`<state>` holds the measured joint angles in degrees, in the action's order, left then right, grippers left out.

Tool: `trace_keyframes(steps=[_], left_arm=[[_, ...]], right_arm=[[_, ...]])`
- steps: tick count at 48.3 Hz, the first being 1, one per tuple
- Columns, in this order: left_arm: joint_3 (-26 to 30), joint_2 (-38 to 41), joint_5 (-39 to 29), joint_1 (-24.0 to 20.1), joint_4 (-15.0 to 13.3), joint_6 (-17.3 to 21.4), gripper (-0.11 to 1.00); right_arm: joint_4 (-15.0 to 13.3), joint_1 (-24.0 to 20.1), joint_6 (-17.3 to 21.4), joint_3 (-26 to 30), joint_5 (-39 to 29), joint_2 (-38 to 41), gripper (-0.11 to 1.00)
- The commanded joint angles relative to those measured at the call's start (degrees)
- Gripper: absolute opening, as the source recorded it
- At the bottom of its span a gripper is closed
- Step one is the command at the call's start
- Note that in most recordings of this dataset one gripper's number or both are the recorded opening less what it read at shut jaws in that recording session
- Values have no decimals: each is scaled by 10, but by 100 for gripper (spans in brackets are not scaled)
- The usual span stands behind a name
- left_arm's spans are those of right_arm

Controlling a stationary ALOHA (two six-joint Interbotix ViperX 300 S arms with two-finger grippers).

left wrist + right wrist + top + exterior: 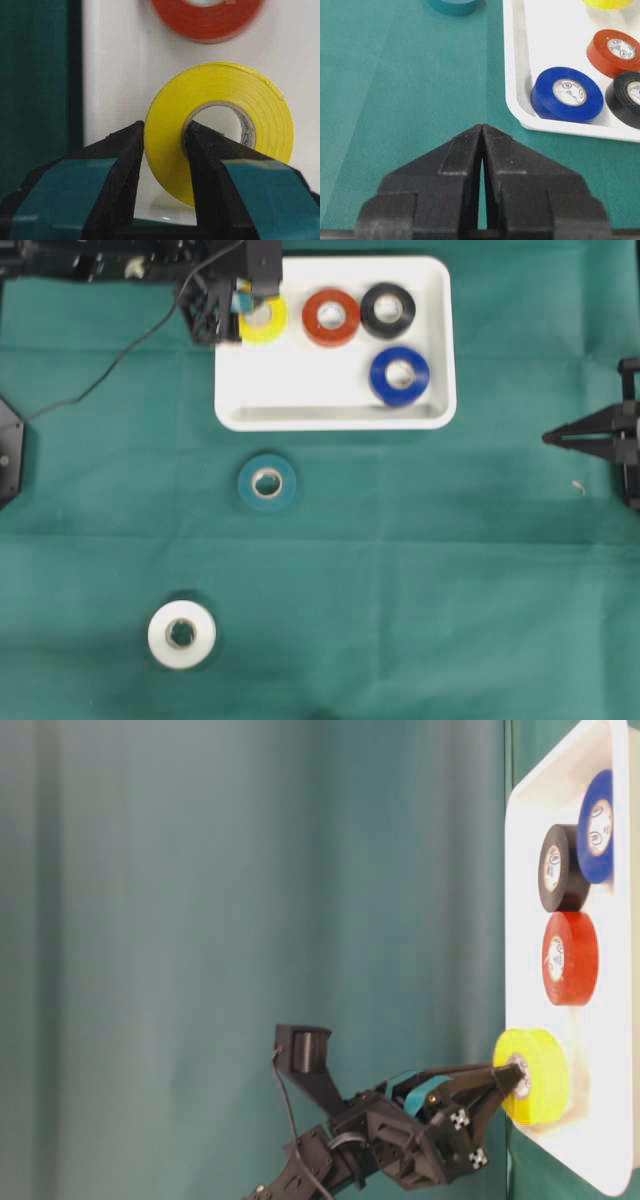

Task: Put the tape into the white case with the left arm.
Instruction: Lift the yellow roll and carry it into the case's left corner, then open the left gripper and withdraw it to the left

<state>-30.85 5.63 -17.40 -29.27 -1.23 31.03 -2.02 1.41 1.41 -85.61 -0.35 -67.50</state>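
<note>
Over the white case (330,380), yellow tape (220,125) pinched through its wall by left claw (162,137), roll flat.

case (335,412): three rolls inside, one over left end | cloth (450,570): two rolls (267,482) in front of case

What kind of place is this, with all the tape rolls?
Probably a robot test bench: a green cloth covers the table, a black robot arm's left gripper pinches a yellow tape roll over a white case.
</note>
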Motion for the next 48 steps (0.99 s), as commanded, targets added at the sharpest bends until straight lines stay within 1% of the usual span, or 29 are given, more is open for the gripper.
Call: trace_keyframes(steps=[1, 9, 24, 26, 28, 32, 34, 36, 38, 42, 48], left_arm=[[24, 2, 6, -5, 0, 4, 24], [34, 12, 17, -9, 0, 7, 24], [30, 10, 18, -8, 0, 1, 26], [28, 9, 18, -9, -1, 0, 34], [27, 7, 18, -9, -1, 0, 48], [24, 2, 18, -9, -1, -2, 72], [22, -2, 18, -8, -1, -3, 83], [19, -5, 18, -8, -1, -4, 91], [17, -10, 18, -8, -1, -4, 95], [11, -18, 18, -7, -1, -4, 92], [0, -31, 18, -4, -2, -4, 92]], right_arm=[[0, 1, 2, 5, 6, 7, -9], [0, 1, 2, 5, 6, 6, -9], [0, 1, 2, 5, 6, 6, -9], [0, 1, 2, 5, 6, 7, -9], [0, 1, 2, 5, 6, 7, -9], [0, 1, 2, 5, 6, 6, -9], [0, 1, 2, 5, 6, 6, -9], [0, 1, 2, 5, 6, 6, -9], [-1, 1, 2, 5, 6, 7, -9], [0, 1, 2, 5, 6, 6, -9], [0, 1, 2, 5, 6, 6, -9]])
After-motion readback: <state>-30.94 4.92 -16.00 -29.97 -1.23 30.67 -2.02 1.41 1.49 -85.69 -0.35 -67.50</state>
